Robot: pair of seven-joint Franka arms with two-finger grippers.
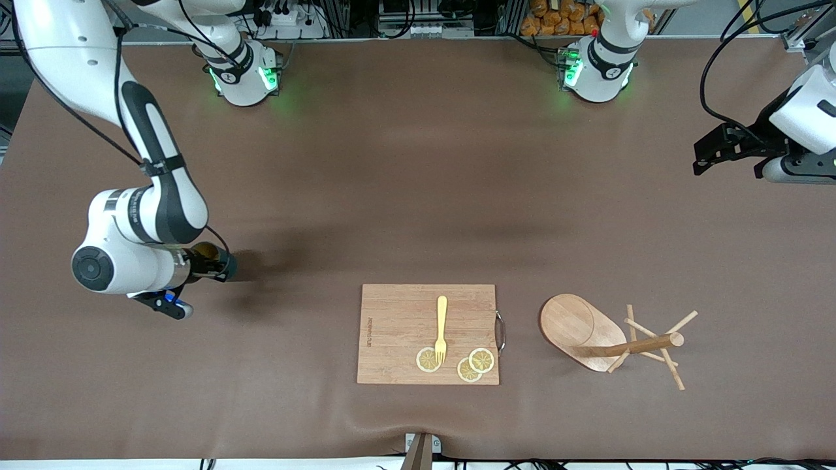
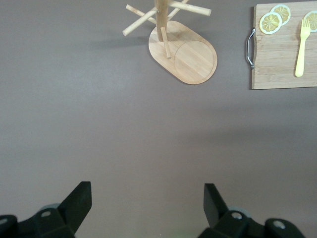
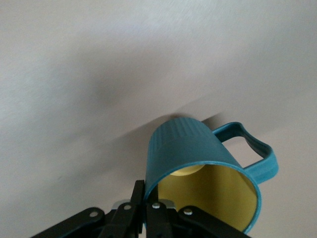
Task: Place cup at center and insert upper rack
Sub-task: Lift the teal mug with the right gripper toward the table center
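I've got the right gripper (image 1: 210, 264) pinched on the rim of the cup (image 3: 200, 166), wall between the fingers, at the right arm's end of the table. Rim grip leaves its bottom free for setting down at center. Upper rack (image 1: 610, 339) stands upright beside the cutting board (image 1: 428, 333). Left gripper (image 1: 731, 151) waits, jaws wide, empty.

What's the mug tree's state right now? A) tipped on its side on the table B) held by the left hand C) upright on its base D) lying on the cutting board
C: the mug tree stands upright on the table, oval base flat and post vertical, beside the cutting board toward the left arm's end; the left hand is open and holds nothing.
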